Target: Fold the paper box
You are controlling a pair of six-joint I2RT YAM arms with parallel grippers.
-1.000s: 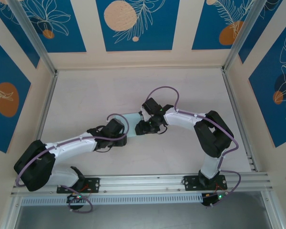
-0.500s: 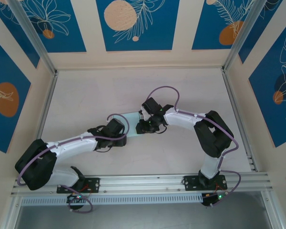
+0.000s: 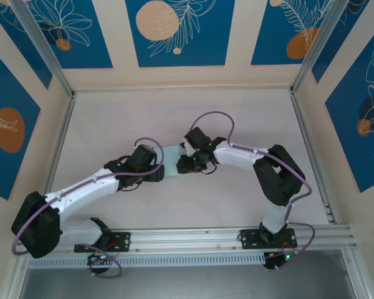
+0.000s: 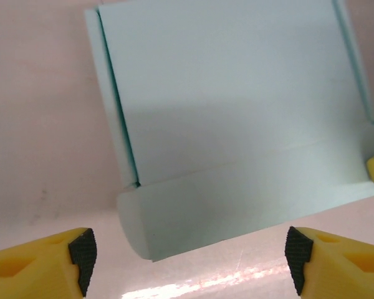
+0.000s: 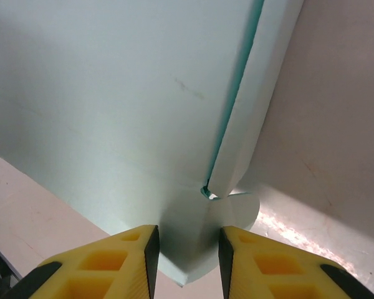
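The paper box [image 3: 172, 153] is a pale light-blue card piece lying flat on the table between my two grippers. In the left wrist view the paper box [image 4: 237, 112] shows a broad panel with a narrow folded side strip and a rounded-corner flap facing me. My left gripper [image 4: 187, 255] is open, its fingers wide apart just short of that flap. From above, the left gripper [image 3: 159, 169] sits at the box's near-left edge. My right gripper [image 5: 187, 252] holds a creased end flap of the paper box [image 5: 112, 93] between its narrowly spaced fingers. From above, the right gripper [image 3: 186, 163] is at the box's right end.
The pale pink table [image 3: 112, 124] is ringed by aluminium rails [image 3: 62, 140] and walls with blue floral panels. Purple cables loop over both wrists. Both arms reach toward the table's middle from the near edge.
My left arm has lifted its gripper a little and opened it wider at the box's near-left edge. The right gripper has stayed on the box's end, shifting slightly left.
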